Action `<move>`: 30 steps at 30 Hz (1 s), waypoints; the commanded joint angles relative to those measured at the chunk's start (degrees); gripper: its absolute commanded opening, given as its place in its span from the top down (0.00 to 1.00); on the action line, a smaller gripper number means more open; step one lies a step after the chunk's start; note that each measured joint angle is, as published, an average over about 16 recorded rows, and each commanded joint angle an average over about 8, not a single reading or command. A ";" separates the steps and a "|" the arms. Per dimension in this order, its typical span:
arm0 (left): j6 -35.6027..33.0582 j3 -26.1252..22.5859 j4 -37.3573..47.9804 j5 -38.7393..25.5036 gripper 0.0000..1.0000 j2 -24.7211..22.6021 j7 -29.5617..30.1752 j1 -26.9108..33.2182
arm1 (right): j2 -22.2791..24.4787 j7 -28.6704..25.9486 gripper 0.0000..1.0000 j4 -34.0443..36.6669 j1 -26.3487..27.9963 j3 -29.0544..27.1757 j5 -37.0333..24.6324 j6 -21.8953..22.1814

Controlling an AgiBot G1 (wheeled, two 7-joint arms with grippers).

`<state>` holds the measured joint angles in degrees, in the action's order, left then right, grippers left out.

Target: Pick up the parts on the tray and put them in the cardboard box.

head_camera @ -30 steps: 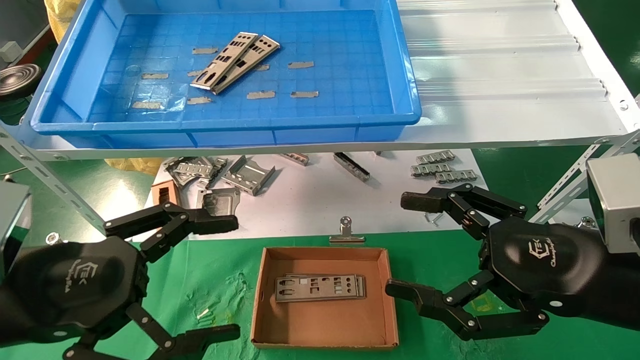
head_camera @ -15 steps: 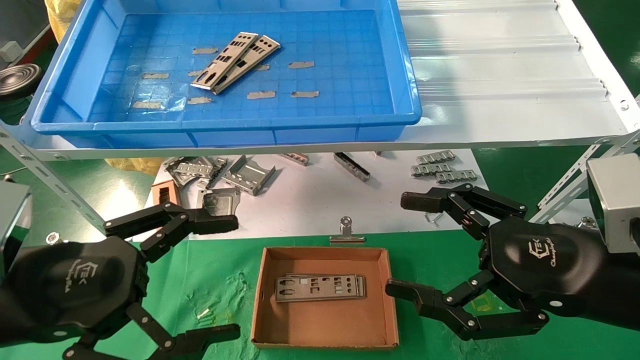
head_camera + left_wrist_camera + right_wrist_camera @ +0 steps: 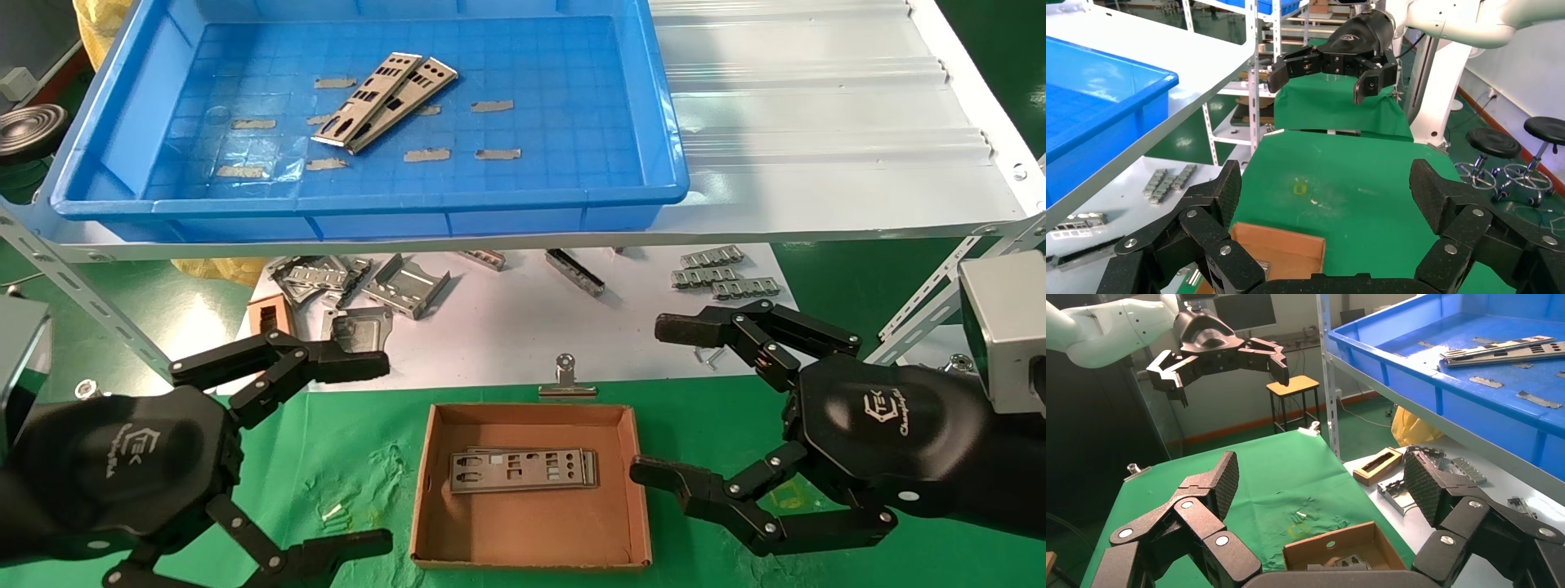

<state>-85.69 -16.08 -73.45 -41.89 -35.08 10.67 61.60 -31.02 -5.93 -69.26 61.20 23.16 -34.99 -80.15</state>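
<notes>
Two silver-grey parts [image 3: 384, 100] [image 3: 1504, 350] lie overlapped in the blue tray [image 3: 131, 204] [image 3: 1389, 361] on the upper shelf. Below, the cardboard box [image 3: 531, 523] [image 3: 1344, 542] [image 3: 1275, 248] sits on the green mat and holds a small stack of flat parts [image 3: 523, 469]. My left gripper [image 3: 372, 453] [image 3: 1324, 196] hangs open to the box's left, with nothing between its fingers. On the box's right, my right gripper [image 3: 662, 400] [image 3: 1321, 484] is open too and holds nothing.
Bent grey brackets [image 3: 359, 282] and clip strips [image 3: 719, 273] lie on the white sheet under the shelf. A small brown frame block [image 3: 268, 314] [image 3: 1378, 467] and a metal binder clip [image 3: 565, 380] are there too. The shelf's slanted struts [image 3: 82, 302] flank both arms.
</notes>
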 commanded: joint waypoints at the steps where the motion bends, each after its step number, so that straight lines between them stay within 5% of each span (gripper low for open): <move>1: 0.00 0.00 0.00 0.00 0.00 0.00 0.00 0.00 | 0.00 0.00 0.00 0.00 0.00 0.00 0.00 0.00; 30: 0.00 0.00 0.00 0.00 0.00 0.00 0.00 0.00 | 0.00 0.00 0.00 0.00 0.00 0.00 0.00 0.00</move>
<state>-85.69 -16.08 -73.44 -41.89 -35.08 10.67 61.60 -31.02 -5.93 -69.26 61.20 23.16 -34.99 -80.15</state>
